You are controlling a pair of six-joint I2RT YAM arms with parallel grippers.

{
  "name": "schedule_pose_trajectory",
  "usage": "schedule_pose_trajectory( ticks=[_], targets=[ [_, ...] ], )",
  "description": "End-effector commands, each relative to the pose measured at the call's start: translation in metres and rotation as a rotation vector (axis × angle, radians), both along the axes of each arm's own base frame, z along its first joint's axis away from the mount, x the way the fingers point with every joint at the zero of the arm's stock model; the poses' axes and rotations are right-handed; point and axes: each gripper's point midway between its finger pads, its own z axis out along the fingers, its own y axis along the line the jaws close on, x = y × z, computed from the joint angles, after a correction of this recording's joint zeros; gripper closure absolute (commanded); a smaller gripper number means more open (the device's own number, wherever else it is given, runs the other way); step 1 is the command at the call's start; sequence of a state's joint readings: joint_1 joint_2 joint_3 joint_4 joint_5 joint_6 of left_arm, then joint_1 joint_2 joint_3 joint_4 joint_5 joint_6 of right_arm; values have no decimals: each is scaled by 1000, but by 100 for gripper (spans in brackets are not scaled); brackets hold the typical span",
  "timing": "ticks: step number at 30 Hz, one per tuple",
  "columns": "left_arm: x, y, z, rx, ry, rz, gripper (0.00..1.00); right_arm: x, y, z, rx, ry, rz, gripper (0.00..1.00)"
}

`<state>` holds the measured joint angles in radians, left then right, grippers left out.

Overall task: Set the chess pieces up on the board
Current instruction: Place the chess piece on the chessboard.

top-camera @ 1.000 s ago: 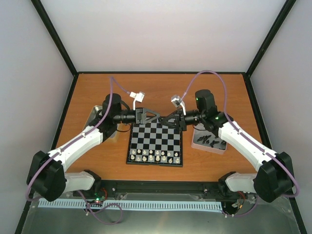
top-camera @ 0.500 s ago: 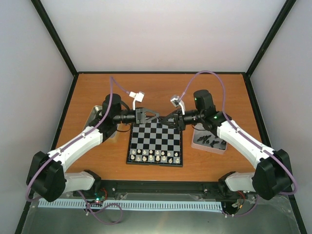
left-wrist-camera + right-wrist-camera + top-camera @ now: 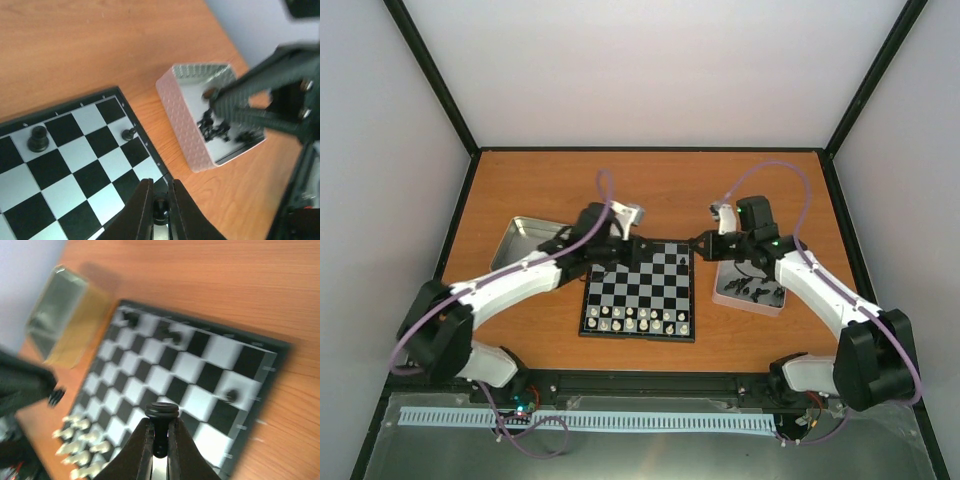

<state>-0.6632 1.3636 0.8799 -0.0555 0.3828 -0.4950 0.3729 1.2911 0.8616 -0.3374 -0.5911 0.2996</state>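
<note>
The board [image 3: 638, 292] lies in the middle of the table, with whitish chess pieces [image 3: 638, 320] lined along its near rows. A few black pieces [image 3: 38, 138] [image 3: 172, 336] stand on its far rows. My left gripper [image 3: 621, 249] [image 3: 160, 194] hangs over the board's far edge, shut on a small black piece [image 3: 160, 210]. Off the far right corner, my right gripper [image 3: 704, 243] [image 3: 160, 424] is shut on another black piece [image 3: 161, 411], which is held base up.
A metal tray [image 3: 748, 297] [image 3: 181, 116] holding several loose black pieces sits right of the board. Another metal tray [image 3: 520, 240] [image 3: 62, 315] lies to the left, under the left arm. Black-framed walls border the table.
The left gripper has closed on a black piece. The two grippers, tip to tip over the board's far edge before, have drawn apart, and the right one has pulled back toward its tray.
</note>
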Motion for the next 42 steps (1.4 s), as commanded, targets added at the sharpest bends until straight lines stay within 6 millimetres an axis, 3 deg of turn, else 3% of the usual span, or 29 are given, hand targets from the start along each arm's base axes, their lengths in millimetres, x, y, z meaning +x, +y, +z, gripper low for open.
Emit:
schedule_pose_trajectory(
  ticks=[1, 5, 9, 19, 42],
  targets=[
    [9, -29, -22, 206, -84, 4, 99, 22, -58, -13, -104, 41, -311, 97],
    [17, -51, -52, 323, -33, 2, 99, 27, -85, -12, -143, 37, -429, 97],
    [26, -70, -71, 376, -5, -2, 99, 24, -94, -5, -149, 20, -476, 97],
    [46, -66, -118, 531, 82, 102, 99, 22, -105, 2, -142, 8, -500, 97],
    [60, -77, -136, 554, 53, 95, 88, 20, -97, 8, -99, 20, -474, 97]
  ],
)
